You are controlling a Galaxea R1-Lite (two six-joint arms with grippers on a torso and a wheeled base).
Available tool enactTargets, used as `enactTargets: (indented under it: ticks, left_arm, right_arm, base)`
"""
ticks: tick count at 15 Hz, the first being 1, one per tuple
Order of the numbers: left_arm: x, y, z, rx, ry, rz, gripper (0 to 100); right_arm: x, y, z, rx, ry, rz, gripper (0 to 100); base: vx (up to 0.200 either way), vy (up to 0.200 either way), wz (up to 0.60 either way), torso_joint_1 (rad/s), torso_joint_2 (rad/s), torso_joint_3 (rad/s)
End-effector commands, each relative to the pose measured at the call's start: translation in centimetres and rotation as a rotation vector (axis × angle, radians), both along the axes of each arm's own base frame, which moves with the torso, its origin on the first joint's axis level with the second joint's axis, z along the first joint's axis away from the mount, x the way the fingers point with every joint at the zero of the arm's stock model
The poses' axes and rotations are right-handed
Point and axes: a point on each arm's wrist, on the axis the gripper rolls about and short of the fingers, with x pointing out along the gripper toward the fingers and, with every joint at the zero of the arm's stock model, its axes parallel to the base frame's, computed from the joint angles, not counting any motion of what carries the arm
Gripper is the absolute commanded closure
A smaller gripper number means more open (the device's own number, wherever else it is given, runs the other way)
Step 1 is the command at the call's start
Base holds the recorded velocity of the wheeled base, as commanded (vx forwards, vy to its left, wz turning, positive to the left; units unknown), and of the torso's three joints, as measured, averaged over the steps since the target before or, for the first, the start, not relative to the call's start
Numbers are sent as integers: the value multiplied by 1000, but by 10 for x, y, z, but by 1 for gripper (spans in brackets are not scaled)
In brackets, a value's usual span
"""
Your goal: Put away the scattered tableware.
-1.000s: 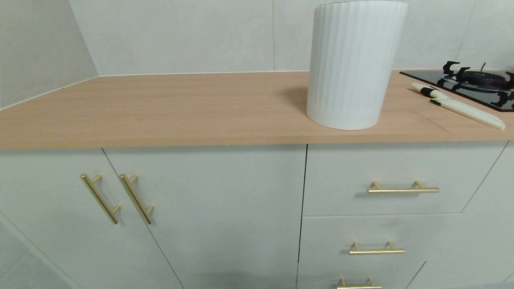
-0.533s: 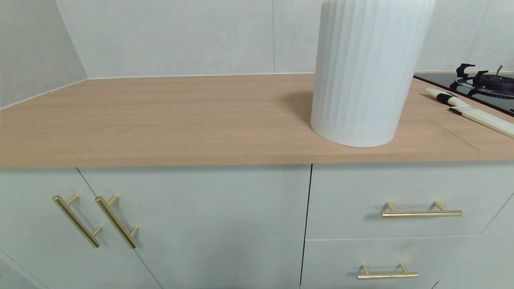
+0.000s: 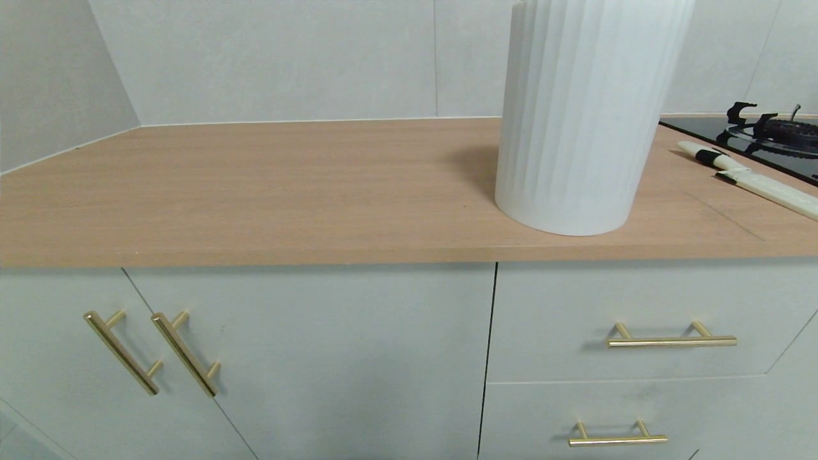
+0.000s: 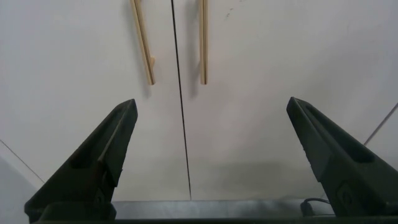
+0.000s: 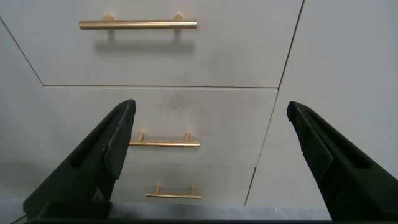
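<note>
Wht ribbed holder (image 3: 578, 115), cream/blk knife (image 3: 754, 182), wood-grain counter (image 3: 255, 191), gold handles (image 3: 671, 340)

Dark, tapered wedge-shaped fingers (image 4: 93, 165)

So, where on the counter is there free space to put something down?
The wooden countertop is bare from the left wall up to the white ribbed container. The right side is crowded: the knife lies between the container and the gas hob, with just a narrow strip beside the container.
</note>
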Motion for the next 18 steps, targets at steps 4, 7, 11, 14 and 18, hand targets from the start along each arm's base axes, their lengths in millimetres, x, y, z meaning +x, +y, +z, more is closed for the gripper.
enactTargets:
  ticks: [4,7,11,14,18]
  left_arm:
    - [0,0,0,0,1,0,0]
    - [0,0,0,2,-1,0,0]
    - [0,0,0,0,1,0,0]
    - [0,0,0,0,1,0,0]
    - [0,0,0,0,-1,0,0]
  right_arm:
    - [0,0,0,0,0,1,0]
    - [0,0,0,0,2,1,0]
    - [0,0,0,2,2,1,0]
    - [0,0,0,2,0,1,0]
    - [0,0,0,2,2,1,0]
  base:
    - [0,-200,0,5,2,5]
    - [0,-200,0,2,2,2]
    - [0,-150,0,-1,2,4]
    - [0,0,0,0,0,0]
    - [0,0,0,0,0,0]
